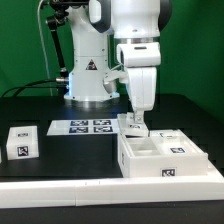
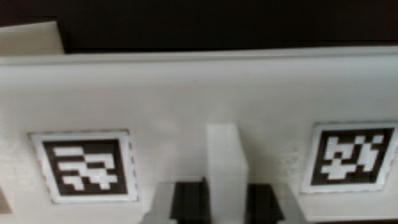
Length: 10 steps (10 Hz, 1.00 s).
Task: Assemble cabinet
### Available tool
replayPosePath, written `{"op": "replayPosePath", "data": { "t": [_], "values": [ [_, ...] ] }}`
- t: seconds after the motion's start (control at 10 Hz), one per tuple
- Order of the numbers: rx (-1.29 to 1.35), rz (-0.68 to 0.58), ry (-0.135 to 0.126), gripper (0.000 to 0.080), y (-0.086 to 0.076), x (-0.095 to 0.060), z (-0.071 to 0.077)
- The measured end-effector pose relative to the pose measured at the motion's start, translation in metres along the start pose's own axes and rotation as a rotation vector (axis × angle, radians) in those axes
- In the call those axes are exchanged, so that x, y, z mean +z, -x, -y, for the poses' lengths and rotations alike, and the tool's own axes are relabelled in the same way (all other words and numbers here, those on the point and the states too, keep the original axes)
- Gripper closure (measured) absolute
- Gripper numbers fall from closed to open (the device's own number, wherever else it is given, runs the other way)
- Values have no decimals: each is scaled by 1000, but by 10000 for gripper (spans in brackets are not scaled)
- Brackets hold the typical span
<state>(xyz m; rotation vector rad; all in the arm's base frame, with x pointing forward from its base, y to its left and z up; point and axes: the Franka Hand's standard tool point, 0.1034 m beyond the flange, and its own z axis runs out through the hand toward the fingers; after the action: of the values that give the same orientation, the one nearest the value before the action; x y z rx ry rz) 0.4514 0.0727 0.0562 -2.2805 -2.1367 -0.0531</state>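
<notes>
At the lower right of the exterior view, the white plastic box-like cabinet (image 1: 165, 160) of blocky panels rests on the black table (image 1: 60, 170), open side up, with inner compartments and a square tag on its near wall. The arm's fingers (image 1: 136, 120) reach down onto its far rim. A small white tagged block (image 1: 22, 143) lies well apart at the lower left, and the marker board (image 1: 88, 127) lies between the two, nearer the centre.

The cabinet looks stiff, light and smooth-skinned, so it is likely to slide rather than flex. Its thin upright walls and ribs offer flat parallel faces for a pinch. A hold far from the middle would probably let it tip.

The wrist view alone shows the grasp site: a white panel face bearing two tags, with a raised white rib (image 2: 226, 160) between them. The dark fingers (image 2: 185, 206) stand narrowly set, one on each side of that rib. They already clamp it. The exterior view alone shows the cabinet's whole form and its neighbours on the table.
</notes>
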Motion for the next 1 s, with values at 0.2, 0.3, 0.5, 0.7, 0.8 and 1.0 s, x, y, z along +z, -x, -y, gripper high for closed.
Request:
{"op": "replayPosePath", "data": {
  "t": [0.2, 0.3, 0.5, 0.7, 0.8, 1.0],
  "values": [
    [-15, -3, 1, 729, 4, 1, -1],
    [-14, -4, 3, 729, 9, 1, -2],
    [-56, -10, 2, 729, 17, 2, -4],
    [-55, -10, -4, 729, 18, 1, -5],
    [-50, -10, -5, 729, 17, 1, -5],
    [-53, -13, -5, 729, 11, 1, -4]
  ]
}}
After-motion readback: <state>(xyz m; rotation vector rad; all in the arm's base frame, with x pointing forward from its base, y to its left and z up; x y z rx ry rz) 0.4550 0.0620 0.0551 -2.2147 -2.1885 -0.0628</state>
